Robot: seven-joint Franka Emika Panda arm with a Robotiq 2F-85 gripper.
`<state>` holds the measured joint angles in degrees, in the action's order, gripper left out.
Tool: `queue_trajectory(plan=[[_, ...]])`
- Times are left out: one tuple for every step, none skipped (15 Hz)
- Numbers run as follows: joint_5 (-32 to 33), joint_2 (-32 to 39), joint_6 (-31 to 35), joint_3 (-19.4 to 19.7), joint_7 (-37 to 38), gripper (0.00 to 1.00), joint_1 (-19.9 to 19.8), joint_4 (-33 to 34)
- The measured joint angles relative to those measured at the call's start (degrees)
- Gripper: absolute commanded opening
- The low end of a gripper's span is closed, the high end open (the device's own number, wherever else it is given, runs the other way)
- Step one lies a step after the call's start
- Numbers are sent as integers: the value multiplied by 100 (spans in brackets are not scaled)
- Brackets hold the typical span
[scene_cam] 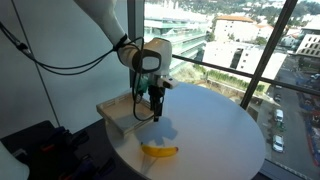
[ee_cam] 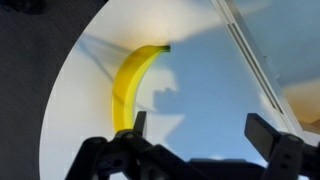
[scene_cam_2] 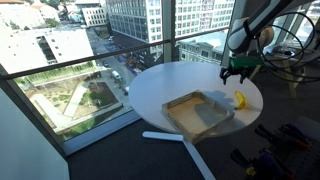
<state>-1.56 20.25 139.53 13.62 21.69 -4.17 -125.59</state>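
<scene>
Below the gripper (ee_cam: 195, 140), jaws apart and empty, lies the banana (ee_cam: 131, 85); off-centre descent could nudge it tableward.

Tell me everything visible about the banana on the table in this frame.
The banana is plain yellow, unpeeled and whole, with a dark stem tip at one end and a gentle curve. It lies flat on the round white table, close to the rim, apart from the shallow wooden tray. Nothing touches it: the claw hangs above the table with its fingers spread, holding nothing. In the wrist view shadow falls on the table beside it. Its near end is hidden behind the claw there.
</scene>
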Motion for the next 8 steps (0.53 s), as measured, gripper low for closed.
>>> queue_trajectory(plan=[[11, -35, -13, -1, 1, 100, 23, -1], [22, -74, -24, -3, 2, 100, 44, -1], [35, -112, -33, -9, 2, 100, 61, -2], [52, -149, -39, -13, 2, 100, 81, -3], [65, -186, -45, -22, 2, 100, 99, -3], [80, -226, -49, -36, 2, 100, 116, -4], [94, -265, -53, -55, 2, 100, 130, -5], [113, -304, -54, -75, 2, 100, 147, -5]])
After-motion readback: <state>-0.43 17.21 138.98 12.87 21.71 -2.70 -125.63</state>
